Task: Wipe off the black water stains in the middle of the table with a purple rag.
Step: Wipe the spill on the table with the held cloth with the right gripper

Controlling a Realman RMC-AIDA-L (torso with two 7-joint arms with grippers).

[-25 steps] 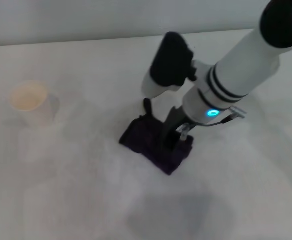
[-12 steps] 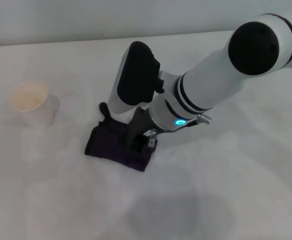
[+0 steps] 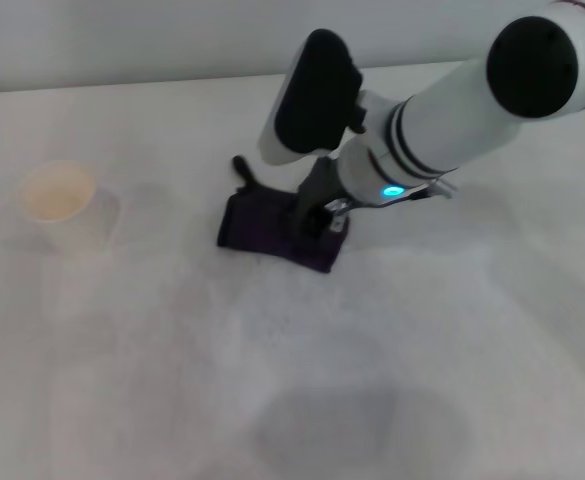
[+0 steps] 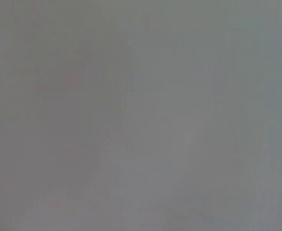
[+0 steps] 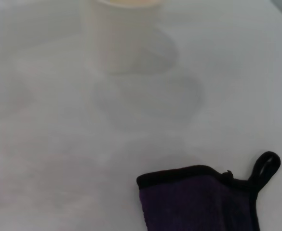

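The purple rag (image 3: 260, 228) lies flat on the white table (image 3: 152, 340), its loop tab (image 3: 240, 166) pointing to the far side. My right gripper (image 3: 317, 218) comes in from the right and is shut on the rag's right part, pressing it against the table. The rag also shows in the right wrist view (image 5: 203, 202), with its loop (image 5: 265, 166). The black water stain shows in no view; it may be under the rag or the arm. My left gripper is out of view, and the left wrist view shows only plain grey.
A white paper cup (image 3: 60, 205) stands at the left of the table and shows in the right wrist view (image 5: 126, 33). A faint grey smudge (image 3: 357, 425) lies on the near middle of the table. The table's far edge (image 3: 122, 85) runs along the back.
My right gripper dragged the rag left across the table, then pulled it toward the far side and slightly right. The cup has not moved.
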